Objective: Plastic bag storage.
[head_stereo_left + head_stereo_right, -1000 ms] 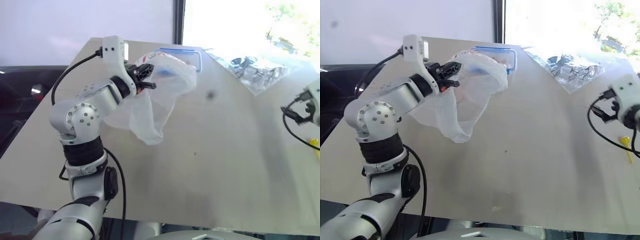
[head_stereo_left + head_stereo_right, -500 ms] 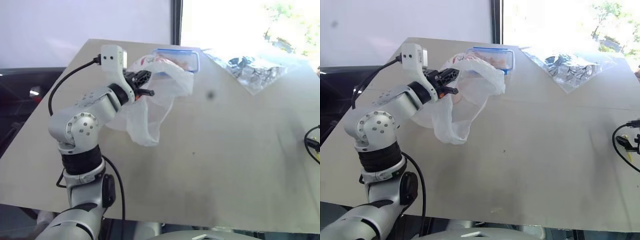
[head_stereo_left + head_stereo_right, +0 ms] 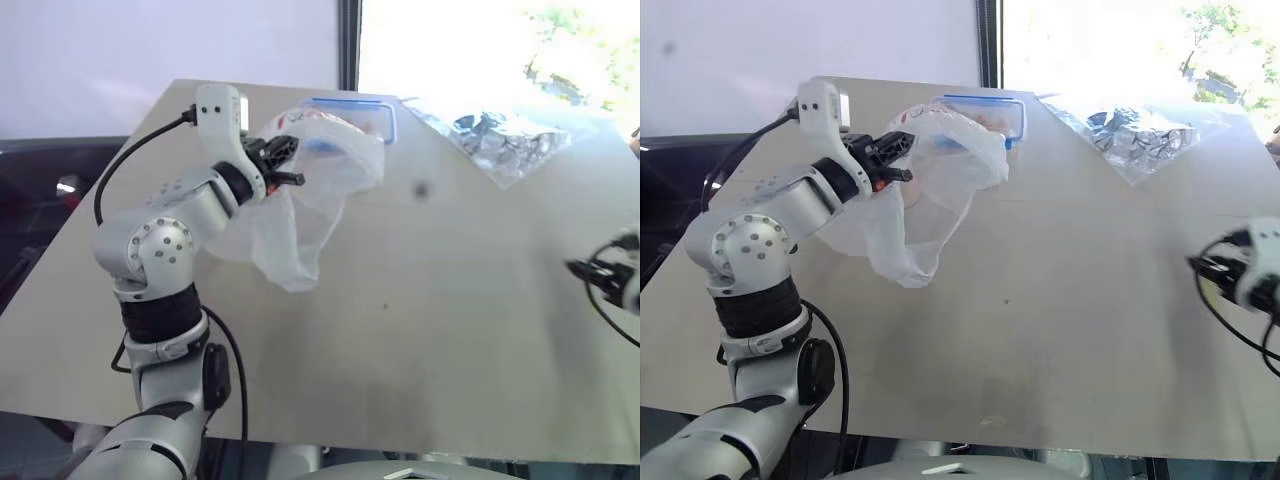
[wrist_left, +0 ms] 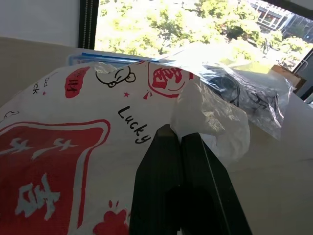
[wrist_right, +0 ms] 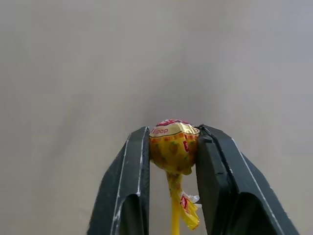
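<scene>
L gripper [image 3: 297, 179] pinched tight on rim of plastic bag [image 3: 300, 215], bag raised off table [image 3: 450, 300], body drooping below the fingers, mouth facing R. Blue-lidded box [image 3: 385, 112] just behind bag, foil pack [image 3: 505, 140] well off to R. R gripper [image 5: 172, 147] clamped on yellow lollipop [image 5: 173, 146], well apart from bag. Progress: bag held ready, candy picked; still left: carry it over, drop inside, stow bag.

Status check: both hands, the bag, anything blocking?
Left hand shut on plastic bag, bag hanging above the table. Right hand shut on a yellow lollipop. Blue-lidded box behind bag; nothing blocking.
</scene>
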Robot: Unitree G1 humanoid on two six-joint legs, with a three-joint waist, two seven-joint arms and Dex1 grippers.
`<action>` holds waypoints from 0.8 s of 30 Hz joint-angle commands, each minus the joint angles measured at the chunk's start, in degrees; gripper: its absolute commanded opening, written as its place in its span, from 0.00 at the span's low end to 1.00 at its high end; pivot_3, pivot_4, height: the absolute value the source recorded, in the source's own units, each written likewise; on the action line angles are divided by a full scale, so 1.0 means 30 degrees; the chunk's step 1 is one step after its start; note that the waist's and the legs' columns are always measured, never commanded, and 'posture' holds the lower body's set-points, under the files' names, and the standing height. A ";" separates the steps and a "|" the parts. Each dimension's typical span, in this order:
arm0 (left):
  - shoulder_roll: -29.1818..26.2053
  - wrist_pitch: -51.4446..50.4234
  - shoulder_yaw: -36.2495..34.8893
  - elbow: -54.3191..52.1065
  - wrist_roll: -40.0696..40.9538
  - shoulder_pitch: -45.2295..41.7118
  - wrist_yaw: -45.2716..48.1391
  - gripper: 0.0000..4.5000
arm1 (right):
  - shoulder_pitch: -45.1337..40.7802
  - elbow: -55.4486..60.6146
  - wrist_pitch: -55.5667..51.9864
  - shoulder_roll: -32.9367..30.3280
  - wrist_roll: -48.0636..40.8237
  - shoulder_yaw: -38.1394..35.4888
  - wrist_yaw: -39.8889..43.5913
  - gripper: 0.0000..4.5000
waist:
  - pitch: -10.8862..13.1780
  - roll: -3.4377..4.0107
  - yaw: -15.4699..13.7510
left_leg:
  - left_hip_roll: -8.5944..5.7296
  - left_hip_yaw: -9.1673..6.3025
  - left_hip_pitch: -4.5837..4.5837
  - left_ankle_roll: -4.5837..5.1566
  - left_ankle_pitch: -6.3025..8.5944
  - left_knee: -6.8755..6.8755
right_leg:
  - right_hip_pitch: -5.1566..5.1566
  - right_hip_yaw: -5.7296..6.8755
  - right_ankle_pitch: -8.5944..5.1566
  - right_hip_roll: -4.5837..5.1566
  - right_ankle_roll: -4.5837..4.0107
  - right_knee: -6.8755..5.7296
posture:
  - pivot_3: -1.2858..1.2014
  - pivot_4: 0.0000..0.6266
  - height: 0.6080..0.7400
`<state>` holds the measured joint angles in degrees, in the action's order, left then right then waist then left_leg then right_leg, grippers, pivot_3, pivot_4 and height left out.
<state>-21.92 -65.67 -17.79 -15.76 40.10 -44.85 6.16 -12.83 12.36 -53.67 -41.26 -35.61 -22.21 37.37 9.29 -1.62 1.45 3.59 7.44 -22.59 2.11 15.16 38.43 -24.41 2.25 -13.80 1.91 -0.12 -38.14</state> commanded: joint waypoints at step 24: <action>-0.0567 -0.1345 -0.2667 -0.1949 0.4787 -0.0319 -0.1608 0.00 | -1.2515 -0.7827 0.8709 1.4272 0.4116 1.0390 0.0049 0.98 | 0.0013 -0.0046 -0.0258 | -0.0130 -0.0333 -0.0309 0.0006 0.0002 0.0065 | -0.0144 0.0222 0.0012 0.0136 -0.0015 -0.0096 | 0.52 0.24 1.00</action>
<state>-23.15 -71.32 -25.29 -20.76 54.17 -45.92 1.33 -51.90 -20.43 -24.92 3.30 -22.40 9.51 37.93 9.33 -1.76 0.68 3.20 6.42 -23.53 2.12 15.16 38.62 -24.85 2.93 -13.76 2.31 -0.16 -38.45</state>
